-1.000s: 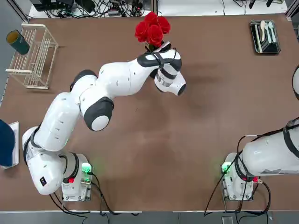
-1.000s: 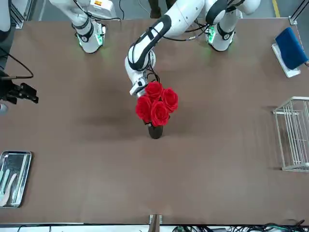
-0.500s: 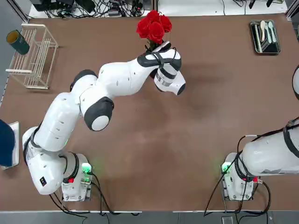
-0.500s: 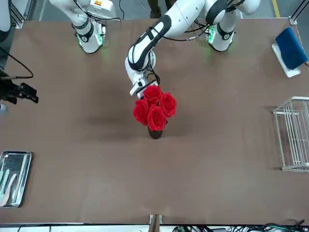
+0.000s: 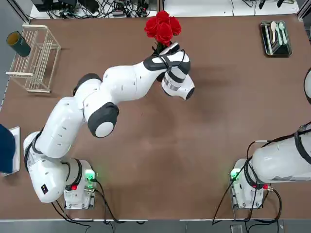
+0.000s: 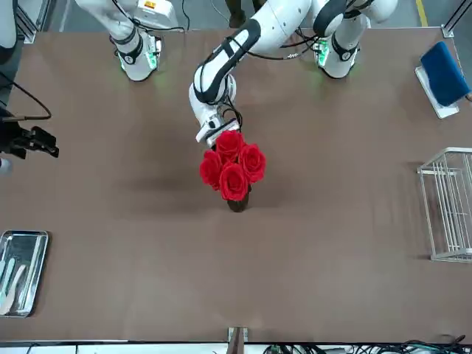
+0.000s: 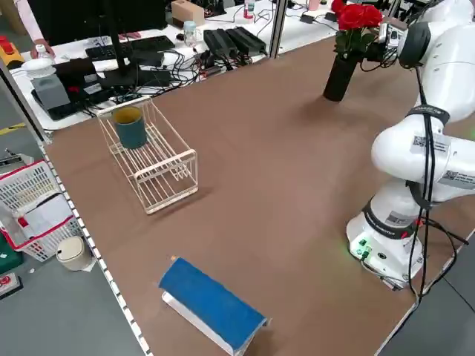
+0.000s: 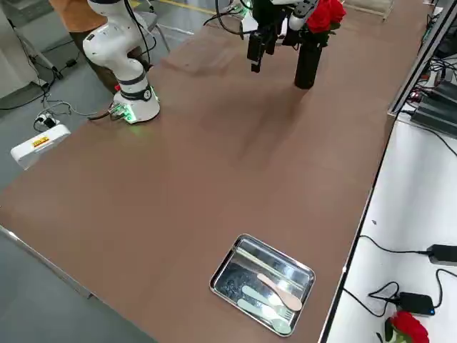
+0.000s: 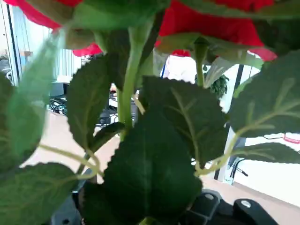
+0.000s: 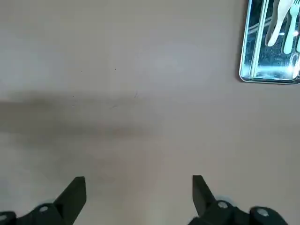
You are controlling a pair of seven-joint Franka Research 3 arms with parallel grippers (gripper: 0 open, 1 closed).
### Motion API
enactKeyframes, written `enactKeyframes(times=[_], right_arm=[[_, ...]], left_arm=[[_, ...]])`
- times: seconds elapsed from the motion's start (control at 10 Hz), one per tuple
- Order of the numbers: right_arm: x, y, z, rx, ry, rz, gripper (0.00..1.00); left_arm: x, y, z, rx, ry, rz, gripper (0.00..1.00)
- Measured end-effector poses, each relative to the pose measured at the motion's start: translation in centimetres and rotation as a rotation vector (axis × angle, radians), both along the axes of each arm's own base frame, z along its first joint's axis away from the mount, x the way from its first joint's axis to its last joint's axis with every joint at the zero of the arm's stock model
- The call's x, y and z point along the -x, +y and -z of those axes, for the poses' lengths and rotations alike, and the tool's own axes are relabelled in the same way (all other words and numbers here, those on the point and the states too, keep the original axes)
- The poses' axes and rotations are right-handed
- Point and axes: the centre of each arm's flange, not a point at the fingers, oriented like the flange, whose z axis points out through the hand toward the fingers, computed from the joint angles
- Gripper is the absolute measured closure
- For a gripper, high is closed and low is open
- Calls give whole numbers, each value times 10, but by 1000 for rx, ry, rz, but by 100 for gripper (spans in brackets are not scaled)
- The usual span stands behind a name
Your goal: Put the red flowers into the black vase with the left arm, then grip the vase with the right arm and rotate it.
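Note:
The red flowers (image 6: 232,166) stand over the black vase (image 6: 237,203), their stems running down into its mouth. My left gripper (image 6: 218,135) reaches in from the robot's side and is open around the stem bundle just under the blooms. Seen from above, the red flowers (image 5: 163,26) hide the vase. From the side, the black vase (image 7: 340,76) stands upright on the table with the blooms above it. Green leaves (image 9: 150,159) fill the left wrist view. My right gripper (image 10: 138,197) hangs open over bare table at the robot's right edge, far from the vase.
A wire rack (image 5: 38,58) with a dark green cup (image 5: 18,43) sits at the far left. A metal tray (image 5: 275,38) with cutlery lies at the far right corner. A blue item (image 5: 7,148) rests at the left edge.
The flowers and my left gripper have shifted a little toward the table's far side, bringing the blooms more squarely over the vase. The right arm has not moved.

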Motion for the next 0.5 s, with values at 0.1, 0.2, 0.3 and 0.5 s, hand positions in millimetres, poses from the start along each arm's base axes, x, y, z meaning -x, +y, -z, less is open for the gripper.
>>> enactKeyframes(times=[0.1,0.2,0.3,0.5], right_arm=[[0,0,0,0,0,0,0],[0,0,0,0,0,0,0],[0,0,0,0,0,0,0],[0,0,0,0,0,0,0]], left_arm=[[1,-2,-2,4,-2,2,17],[4,-4,-5,8,-3,5,17],[6,-6,-9,12,-7,8,17],[9,-10,-15,21,-11,13,17]])
